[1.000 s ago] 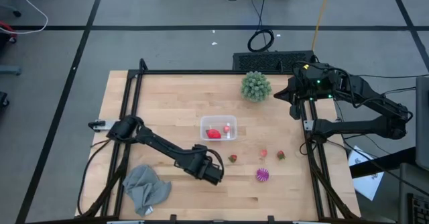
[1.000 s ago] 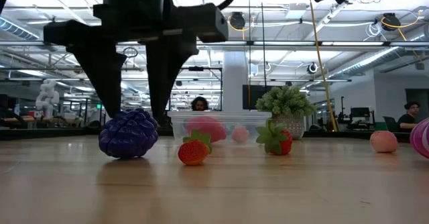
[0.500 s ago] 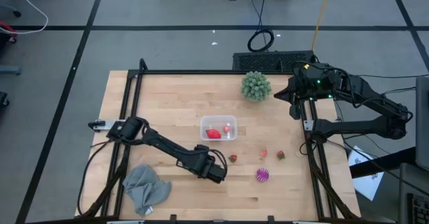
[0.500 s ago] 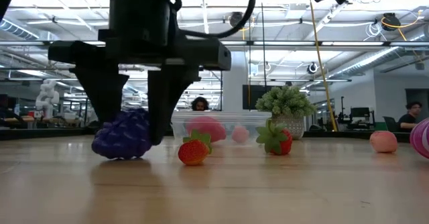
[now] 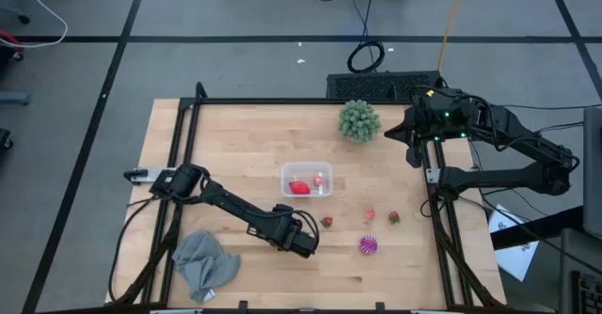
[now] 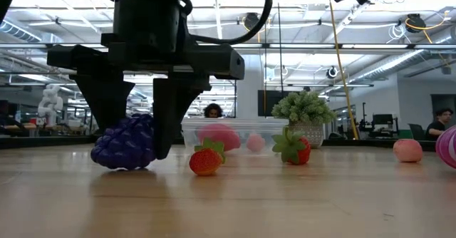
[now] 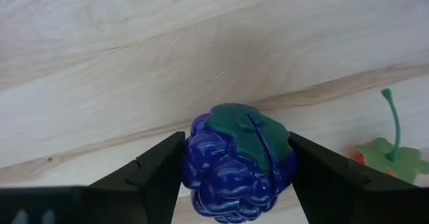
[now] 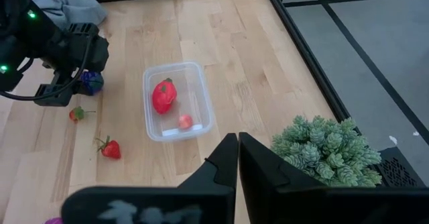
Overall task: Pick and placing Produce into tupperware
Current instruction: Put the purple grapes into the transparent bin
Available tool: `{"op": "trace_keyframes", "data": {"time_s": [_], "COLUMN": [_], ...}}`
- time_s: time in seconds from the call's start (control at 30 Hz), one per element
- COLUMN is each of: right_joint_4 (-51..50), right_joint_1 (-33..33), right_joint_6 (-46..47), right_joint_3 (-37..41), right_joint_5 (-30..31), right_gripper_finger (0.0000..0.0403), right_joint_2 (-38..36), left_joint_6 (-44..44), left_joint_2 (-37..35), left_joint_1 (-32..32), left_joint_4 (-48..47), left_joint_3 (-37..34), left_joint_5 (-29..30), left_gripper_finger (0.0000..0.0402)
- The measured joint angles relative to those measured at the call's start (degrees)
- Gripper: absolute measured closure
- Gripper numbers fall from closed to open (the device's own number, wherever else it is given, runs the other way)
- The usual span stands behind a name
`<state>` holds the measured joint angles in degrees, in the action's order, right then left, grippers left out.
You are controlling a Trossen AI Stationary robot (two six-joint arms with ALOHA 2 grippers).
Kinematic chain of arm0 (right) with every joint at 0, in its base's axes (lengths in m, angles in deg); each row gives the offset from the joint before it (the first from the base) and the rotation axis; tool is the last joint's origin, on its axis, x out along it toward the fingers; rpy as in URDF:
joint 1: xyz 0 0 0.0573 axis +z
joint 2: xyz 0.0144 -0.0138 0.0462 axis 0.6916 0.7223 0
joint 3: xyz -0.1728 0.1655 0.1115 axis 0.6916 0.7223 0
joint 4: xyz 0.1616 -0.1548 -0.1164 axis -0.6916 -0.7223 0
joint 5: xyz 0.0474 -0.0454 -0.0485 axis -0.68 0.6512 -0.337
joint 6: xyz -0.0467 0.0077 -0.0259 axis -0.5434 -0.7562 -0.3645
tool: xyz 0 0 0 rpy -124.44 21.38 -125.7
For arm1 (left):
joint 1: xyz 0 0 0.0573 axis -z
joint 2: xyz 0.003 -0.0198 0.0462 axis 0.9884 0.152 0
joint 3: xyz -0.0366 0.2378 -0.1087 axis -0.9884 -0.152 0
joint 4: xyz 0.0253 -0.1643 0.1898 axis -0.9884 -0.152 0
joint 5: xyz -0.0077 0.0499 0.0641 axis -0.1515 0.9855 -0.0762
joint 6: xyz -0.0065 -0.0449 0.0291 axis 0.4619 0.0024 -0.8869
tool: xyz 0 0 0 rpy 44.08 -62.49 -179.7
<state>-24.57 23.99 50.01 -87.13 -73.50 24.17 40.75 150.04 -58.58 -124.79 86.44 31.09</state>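
My left gripper (image 5: 306,243) stands low over the table near its near edge, part open around a dark purple berry (image 7: 238,160) with a green cap. The clear tupperware (image 5: 308,180) sits mid-table with a red piece (image 5: 299,187) and a small pink piece (image 5: 320,178) inside. On the table lie a small strawberry (image 5: 326,222), a pink piece (image 5: 370,217), another strawberry (image 5: 393,217) and a striped magenta piece (image 5: 368,246). My right gripper (image 8: 238,143) waits shut, raised at the far right edge. My left gripper has the purple berry between its two open fingers, one finger (image 7: 161,170) on each side of its bumpy body (image 7: 198,167). The fingers come from above, pointing down. The berry (image 6: 125,144) sits with its underside on the table, its green cap facing up toward the wrist.
A green spiky ball (image 5: 359,120) stands at the far side of the table, close to my right gripper. A crumpled grey cloth (image 5: 205,262) lies at the near left. Black frame rails (image 5: 179,164) run along the table's left and right sides.
My left gripper has come down around the purple berry, and its fingers now reach the table on both sides of it. The berry has slid a little toward the table's left.
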Motion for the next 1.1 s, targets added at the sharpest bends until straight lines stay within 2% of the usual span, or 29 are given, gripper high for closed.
{"op": "trace_keyframes", "data": {"time_s": [0.27, 0.47, 0.83, 1.1], "right_joint_4": [0.0, 0.0, 0.2, 0.18], "right_joint_1": [-0.02, -0.02, -0.02, -0.01], "right_joint_6": [0.02, 0.02, 0.04, 0.03], "right_joint_3": [0.0, 0.0, 0.0, 0.0], "right_joint_5": [0.0, 0.0, 0.02, 0.01], "right_gripper_finger": [0.0399, 0.0399, 0.0399, 0.0399], "right_joint_2": [0.0, 0.0, 0.02, 0.02], "left_joint_6": [0.01, -0.84, -1.4, -3.87], "left_joint_2": [-0.04, -0.1, -5.14, -11.29], "left_joint_1": [0.0, -0.17, -1.26, -4.59], "left_joint_4": [0.0, -0.02, -0.73, -0.79], "left_joint_3": [0.0, 0.0, -0.04, -0.04], "left_joint_5": [-0.02, -2.8, -3.43, 0.85], "left_gripper_finger": [0.0154, 0.0154, 0.0154, 0.0154]}}
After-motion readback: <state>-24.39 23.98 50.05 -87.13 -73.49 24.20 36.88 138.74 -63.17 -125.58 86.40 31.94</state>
